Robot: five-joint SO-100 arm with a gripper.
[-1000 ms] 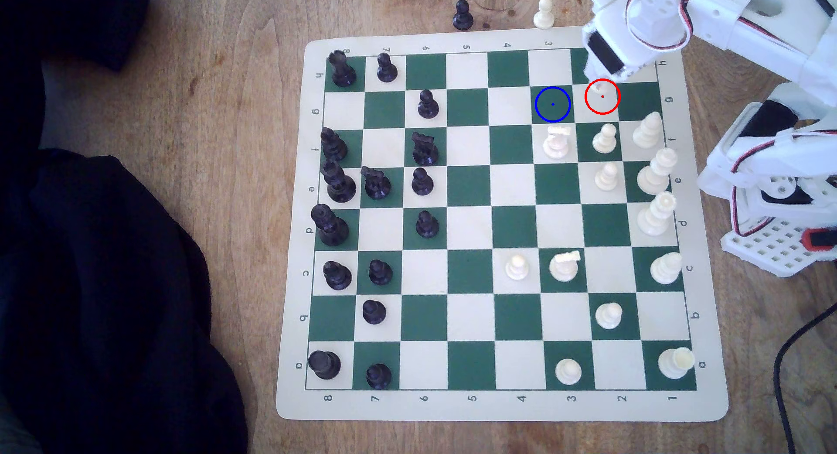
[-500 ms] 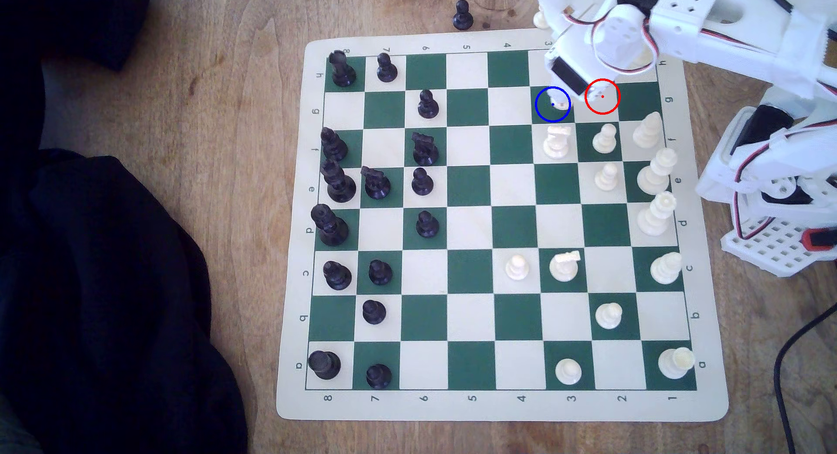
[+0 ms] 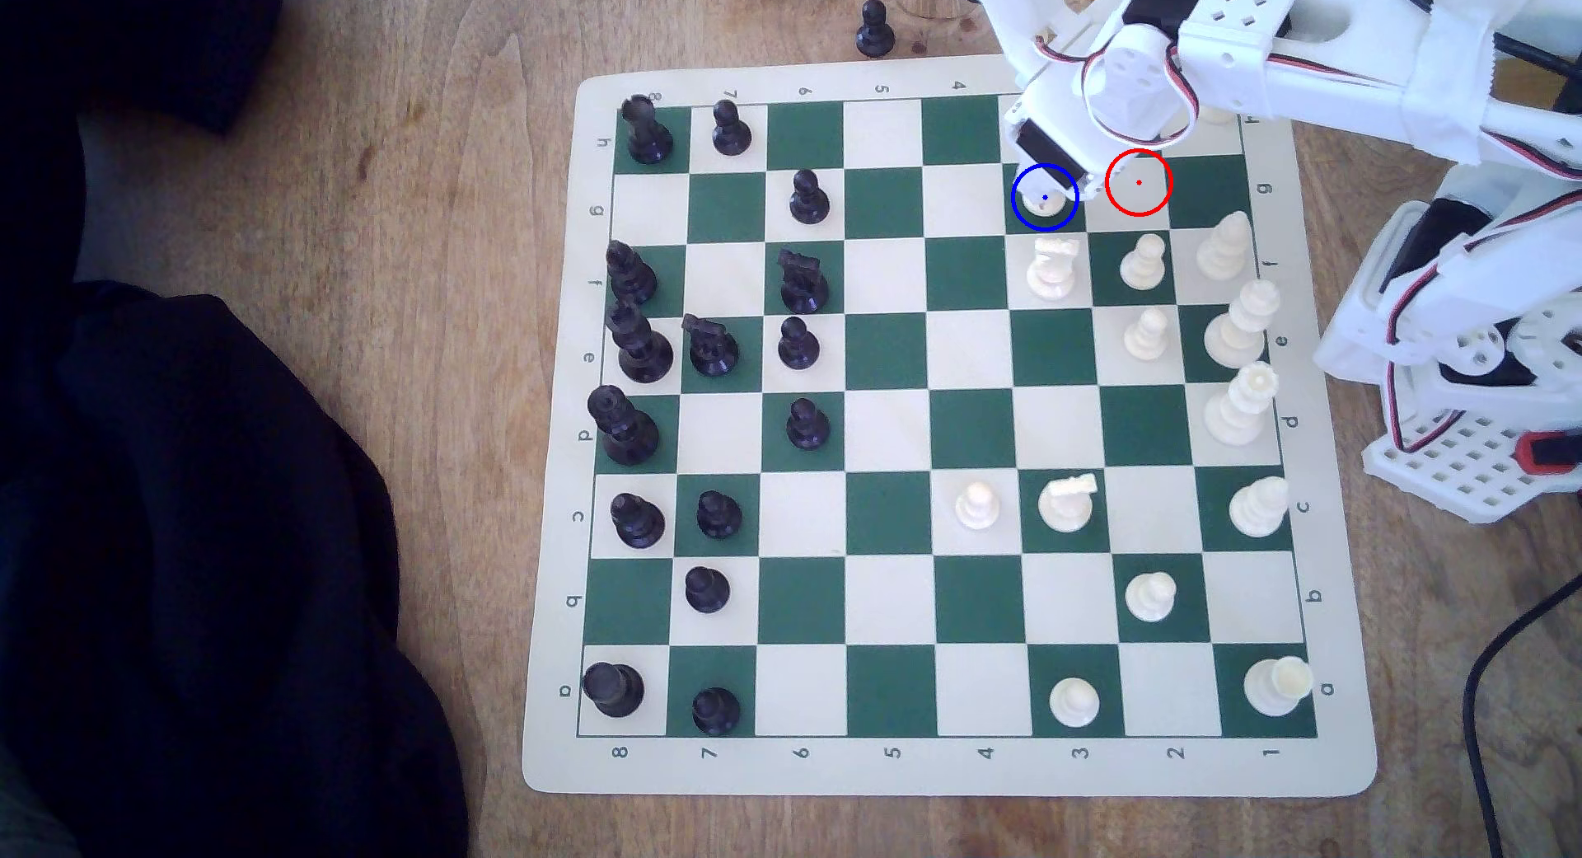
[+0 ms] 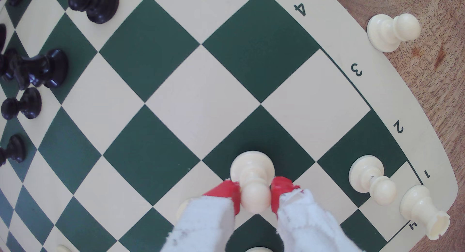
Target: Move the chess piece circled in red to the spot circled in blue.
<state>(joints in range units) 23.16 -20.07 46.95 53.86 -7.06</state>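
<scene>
We have the chess piece (image 4: 252,176) standing on the spot (image 3: 1025,216), the dark green square inside the blue ring, its round base squarely on the green in the wrist view and its ball head pinched between our red-tipped fingers (image 4: 227,194). In the exterior view the pawn's cream top (image 3: 1046,201) sits just about on the blue dot, with the gripper (image 4: 254,196) coming in from the far right.

Now the job, as we read it, is a clean release: make sure the base is flat on the board, part the fingers evenly so neither pad drags the head sideways, then lift straight up before swinging away.

The fingers are narrowly set, clamped on the pawn's head and neck, touching it on both sides. Watch the neighbours: the white knight (image 3: 1052,269) stands on the next square nearer to us, and a white pawn (image 4: 372,177) waits close by. The red-ringed square (image 3: 1138,182) to the right lies bare.
</scene>
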